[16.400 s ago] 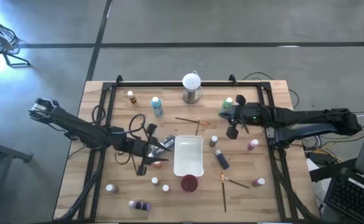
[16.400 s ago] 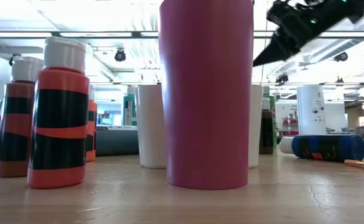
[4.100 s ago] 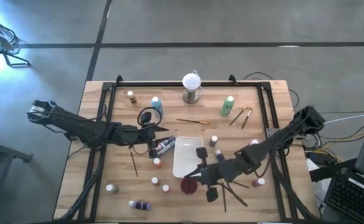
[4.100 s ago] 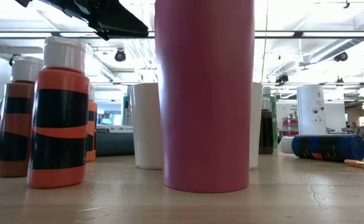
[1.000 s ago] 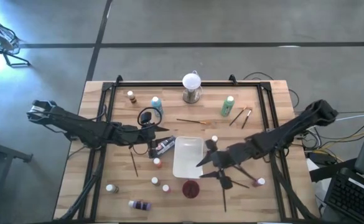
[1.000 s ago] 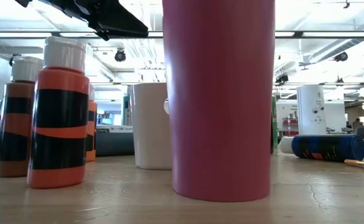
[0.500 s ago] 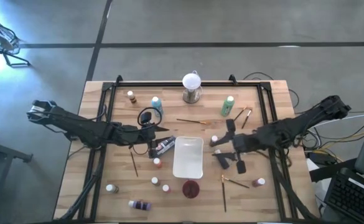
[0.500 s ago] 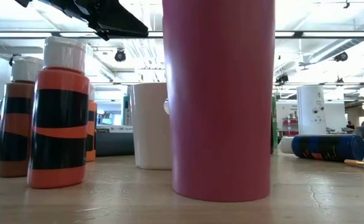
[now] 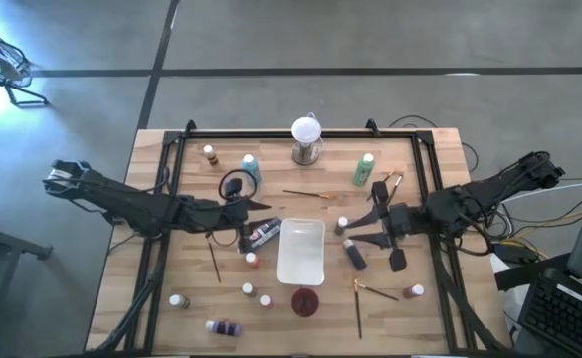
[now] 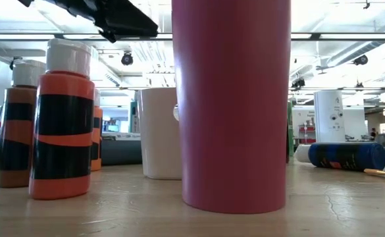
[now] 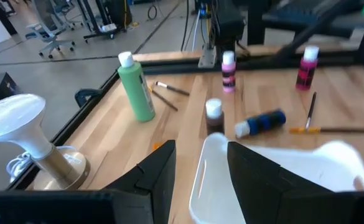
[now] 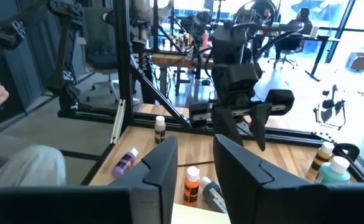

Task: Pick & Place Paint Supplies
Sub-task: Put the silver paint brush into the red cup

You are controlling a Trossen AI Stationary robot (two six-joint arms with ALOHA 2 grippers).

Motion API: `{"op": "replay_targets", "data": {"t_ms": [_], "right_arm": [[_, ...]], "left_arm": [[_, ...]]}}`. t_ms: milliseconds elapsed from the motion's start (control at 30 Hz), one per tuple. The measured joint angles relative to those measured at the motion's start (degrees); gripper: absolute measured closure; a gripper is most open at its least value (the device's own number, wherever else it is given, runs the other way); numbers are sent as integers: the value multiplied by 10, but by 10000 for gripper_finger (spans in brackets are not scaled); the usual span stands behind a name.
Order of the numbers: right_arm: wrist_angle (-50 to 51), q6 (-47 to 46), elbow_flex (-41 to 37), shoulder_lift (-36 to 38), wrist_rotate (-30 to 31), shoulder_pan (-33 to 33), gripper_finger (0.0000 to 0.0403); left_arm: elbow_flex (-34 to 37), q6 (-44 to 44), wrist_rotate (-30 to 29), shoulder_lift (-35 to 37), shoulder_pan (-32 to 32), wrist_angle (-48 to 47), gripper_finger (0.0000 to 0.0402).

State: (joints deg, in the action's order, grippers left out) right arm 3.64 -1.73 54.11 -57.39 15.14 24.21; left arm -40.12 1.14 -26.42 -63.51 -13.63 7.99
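My left gripper [image 9: 258, 214] [image 11: 200, 150] hangs open and empty above the table just left of the white tray [image 9: 283, 261]; a dark bottle [image 9: 263, 235] lies on its side below it. My right gripper [image 9: 358, 237] [image 12: 195, 142] is open and empty, raised right of the tray over the lying dark blue bottle [image 9: 354, 254] and the standing brown bottle [image 9: 342, 226]. White-capped bottles stand around: teal [image 9: 250, 167], green [image 9: 364, 169], orange [image 9: 252, 260], pink [image 9: 415, 291]. Brushes [image 9: 358, 308] [image 9: 305, 194] [image 9: 390, 186] lie flat on the wood.
The dark red cup [image 9: 303, 299] [image 10: 231, 99] stands near the tray's near end. The white globe on a metal base [image 9: 307, 139] sits at the far edge. A purple bottle [image 9: 223, 326] lies near the near edge. A black frame rail [image 9: 171, 179] borders the tabletop.
My right gripper has moved from beside the green bottle to a higher place right of the tray, and has opened, empty. The left arm has moved and come lower; the cup has shifted a little toward the near edge and the bottles have kept still.
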Motion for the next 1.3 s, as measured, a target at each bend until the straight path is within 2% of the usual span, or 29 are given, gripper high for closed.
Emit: {"op": "replay_targets", "data": {"t_ms": [267,733,1300], "right_arm": [[0,1,0,0,0,0,339],[0,4,0,-1,-1,0,370],[0,9,0,-1,0,0,328]], "left_arm": [[0,5,0,0,0,68,250],[0,5,-2,0,0,74,250],[0,6,-3,1,0,74,250]]}}
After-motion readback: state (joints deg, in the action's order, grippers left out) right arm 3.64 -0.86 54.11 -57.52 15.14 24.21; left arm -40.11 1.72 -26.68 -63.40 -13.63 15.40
